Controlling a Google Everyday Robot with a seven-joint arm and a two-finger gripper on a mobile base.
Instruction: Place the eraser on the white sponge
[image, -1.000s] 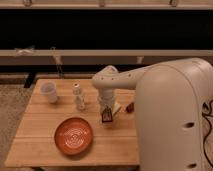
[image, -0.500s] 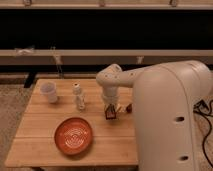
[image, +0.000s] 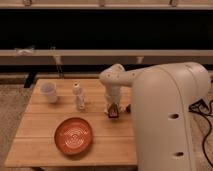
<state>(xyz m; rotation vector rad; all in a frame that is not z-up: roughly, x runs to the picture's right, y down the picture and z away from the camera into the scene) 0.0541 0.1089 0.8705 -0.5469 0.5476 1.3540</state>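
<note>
Right of the orange plate (image: 73, 135), the gripper (image: 113, 112) points straight down.

Item: readable text, none. I find no lettering, label, brand, number or sign on my arm, on my gripper (image: 113, 111) low over the wooden table (image: 40, 120), or on the plate (image: 73, 136), cup (image: 49, 92) and bottle (image: 78, 96).

Orange plate (image: 73, 135), concentric rings; white cup (image: 49, 92)

Single high view behind the arm, facing down over wooden table (image: 45, 135), end effector (image: 113, 112) mid-frame.
</note>
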